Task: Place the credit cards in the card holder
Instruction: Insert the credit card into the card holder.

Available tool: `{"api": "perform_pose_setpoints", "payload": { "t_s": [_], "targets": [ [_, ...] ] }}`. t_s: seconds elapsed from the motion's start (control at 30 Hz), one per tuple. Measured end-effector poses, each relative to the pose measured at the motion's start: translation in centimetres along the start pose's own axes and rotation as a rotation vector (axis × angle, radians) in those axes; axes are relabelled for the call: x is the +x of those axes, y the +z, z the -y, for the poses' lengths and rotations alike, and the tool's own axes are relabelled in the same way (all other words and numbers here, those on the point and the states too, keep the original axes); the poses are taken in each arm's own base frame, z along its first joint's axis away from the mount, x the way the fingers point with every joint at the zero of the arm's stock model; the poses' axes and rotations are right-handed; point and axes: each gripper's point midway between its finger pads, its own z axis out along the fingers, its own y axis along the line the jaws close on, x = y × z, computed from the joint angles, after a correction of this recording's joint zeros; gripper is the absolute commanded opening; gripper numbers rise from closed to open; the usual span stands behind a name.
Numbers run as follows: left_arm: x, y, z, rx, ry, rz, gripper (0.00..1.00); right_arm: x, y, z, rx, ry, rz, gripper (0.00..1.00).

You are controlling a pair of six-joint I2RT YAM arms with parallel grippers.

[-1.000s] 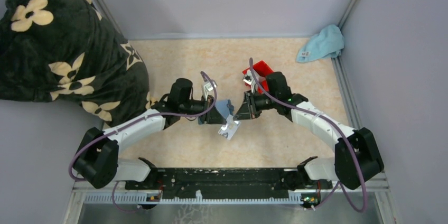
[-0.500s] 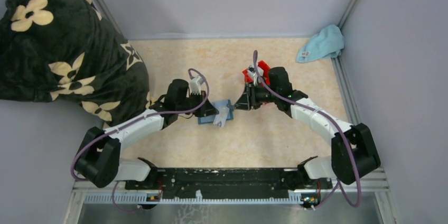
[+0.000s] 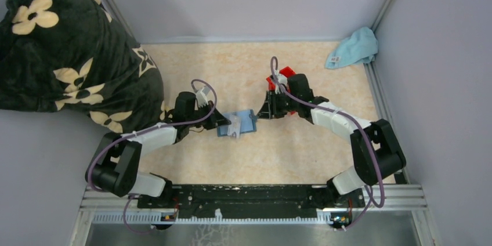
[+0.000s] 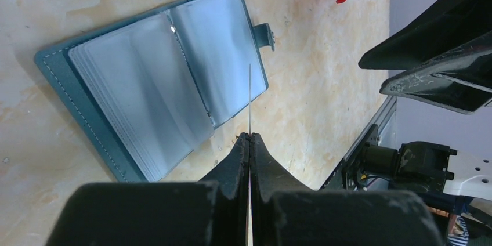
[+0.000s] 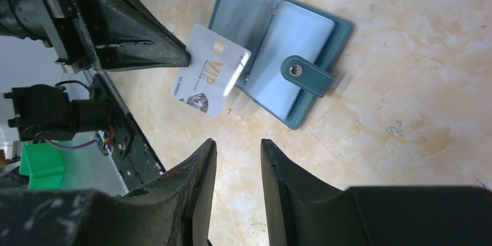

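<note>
while the card holder (image 5: 278, 43) lies open and flat on the table (image 3: 301, 141), inside up, the task looks to be at its first insertion, not past it. the clear sleeves (image 4: 145, 107) of the card holder show no card in them, though a thin card deep in the stack would be hard to tell.

the left gripper (image 4: 249, 138) has its jaws pressed together on one credit card (image 5: 210, 78), pinching it by an edge. that silver card, printed "vip", hangs tilted just over the card holder's side nearest the left arm, its far corner overlapping the nearer page. it is not tucked into any sleeve yet.

the right gripper (image 5: 238, 147) sits just beside the card holder on the opposite side, near the snap tab (image 5: 306, 75). its jaws stand apart and hold nothing.

done so far, by my reading: the card holder is opened and one credit card is lifted and brought to it. left to do: line the card's edge up with a sleeve mouth, slide it in, and let go. any further cards would follow, but none shows elsewhere near the card holder. a red bin (image 3: 288, 75) stands beyond the card holder, behind the right gripper, and i cannot tell what it contains.
</note>
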Motion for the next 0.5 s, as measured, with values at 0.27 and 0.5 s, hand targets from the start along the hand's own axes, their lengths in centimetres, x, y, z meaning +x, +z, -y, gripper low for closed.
{"api": "perform_pose_setpoints", "payload": {
  "t_s": [0.27,0.5],
  "targets": [
    [-0.2,0.3,-1.1,-0.007,-0.079,0.035,0.00,0.1,1.5,1.6,0.093,-0.020,-0.008,0.34],
    [-0.9,0.4,-1.8,-0.017,-0.128,0.081,0.00,0.5,2.1,3.1,0.156,-0.017,-0.011,0.34]
  ]
}}
